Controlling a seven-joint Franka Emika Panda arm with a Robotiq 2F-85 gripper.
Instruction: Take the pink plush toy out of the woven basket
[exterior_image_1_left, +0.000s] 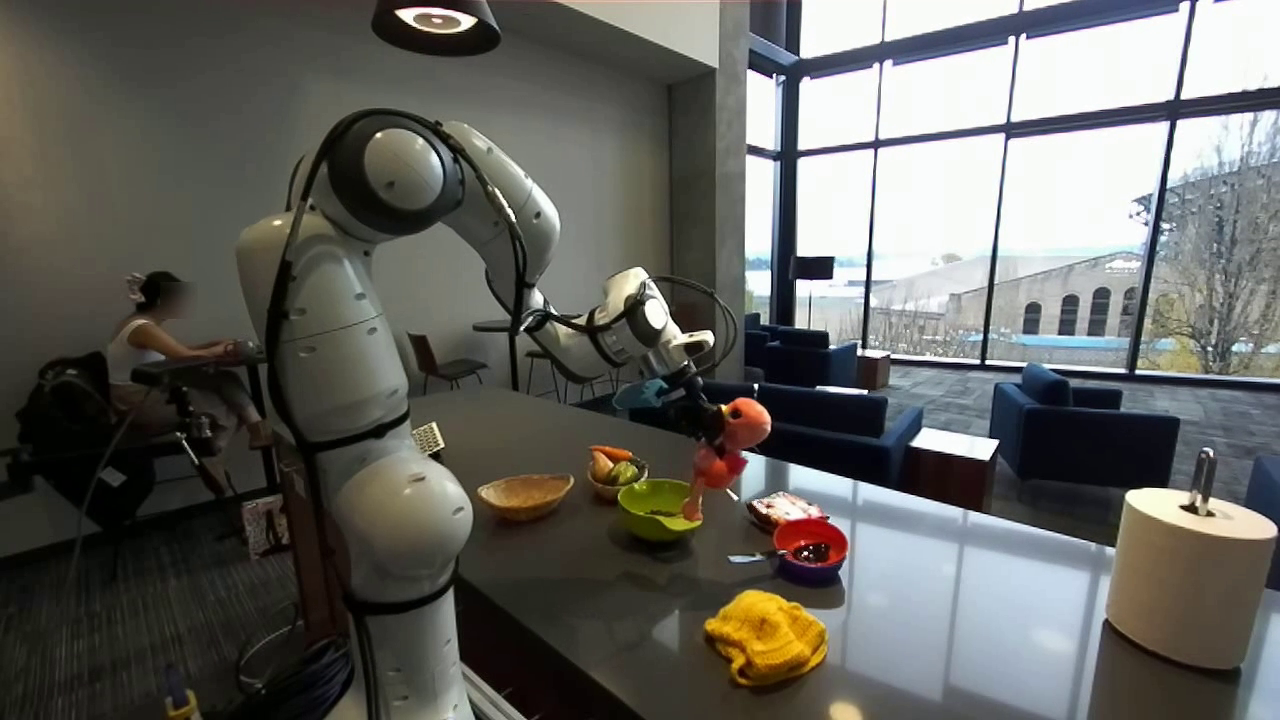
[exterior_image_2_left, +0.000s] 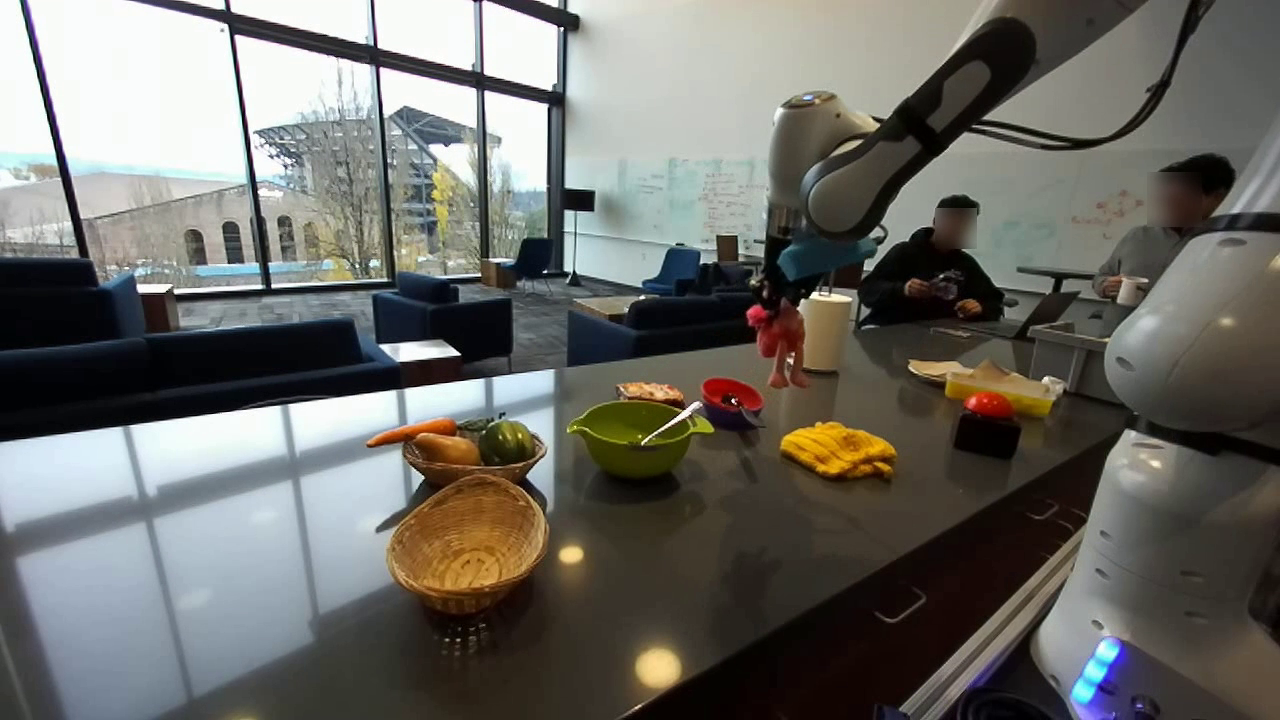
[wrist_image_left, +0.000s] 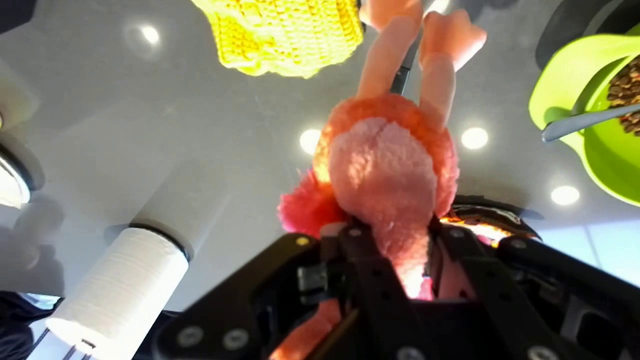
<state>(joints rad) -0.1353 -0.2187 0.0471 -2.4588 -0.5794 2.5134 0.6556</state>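
My black two-fingered gripper (wrist_image_left: 397, 230) is clamped on the coral-pink plush toy (wrist_image_left: 385, 170) with long dangling legs, pinching it about where its pale belly narrows. It hangs in the air near the lime-green plastic bowl (exterior_image_2_left: 635, 455) with a pouring lip, on the side away from the oval tan woven basket (exterior_image_2_left: 468, 550), so I judge the lifting-out done and only a safe setting-down left. What worries me most is slip: plush gives under pressure, and if I ease off or jerk, the soft body could squeeze out and drop. Next, those legs. They reach well below my grip, so a low sweep towards the lime bowl could hook the silver metal utensil (wrist_image_left: 585, 122) jutting over its lip and spill the brown bean-like bits (wrist_image_left: 625, 89) inside. The round red-and-purple bowl (exterior_image_1_left: 812, 572), just beside the lime one, does not show in the wrist view, probably masked by the toy's body; coming straight down, I might tip it unseen. The yellow knitted cloth (exterior_image_2_left: 838, 450), farther from the lime bowl, could catch a foot and be dragged along if I land too near
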